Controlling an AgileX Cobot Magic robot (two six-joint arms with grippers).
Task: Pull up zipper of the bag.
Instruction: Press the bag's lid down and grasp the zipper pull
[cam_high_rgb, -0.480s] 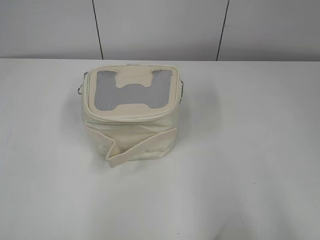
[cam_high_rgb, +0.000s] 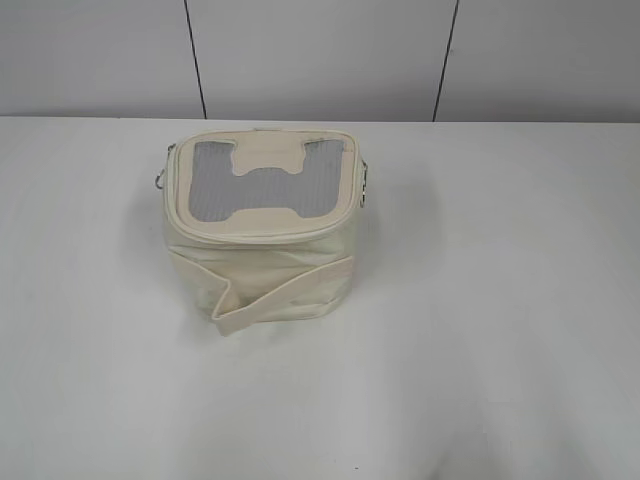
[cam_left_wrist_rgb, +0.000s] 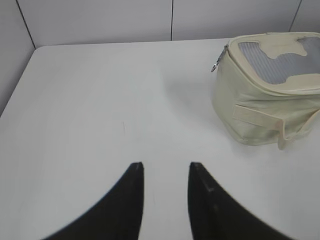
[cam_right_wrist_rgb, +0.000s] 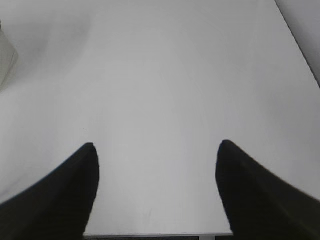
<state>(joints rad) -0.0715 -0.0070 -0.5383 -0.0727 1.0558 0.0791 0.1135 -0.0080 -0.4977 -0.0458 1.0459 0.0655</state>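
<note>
Hovering over bare counter (cam_right_wrist_rgb: 165, 75), right end effector (cam_right_wrist_rgb: 156, 145) with fingers spread wide, holding nothing. Hovering likewise, left end effector (cam_left_wrist_rgb: 166, 165) with fingers slightly parted, also holding nothing. Sitting farther back on the counter, left of centre, cream bag (cam_high_rgb: 262, 230), mesh panel facing up, metal pull (cam_left_wrist_rgb: 215, 65) dangling at its corner.

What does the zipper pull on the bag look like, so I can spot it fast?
On the white table stands one cream bag with a grey mesh top panel. At the bag's upper left corner hangs a small silvery metal pull, the only shiny dangling piece on that side, above the cream strap across the front.
</note>
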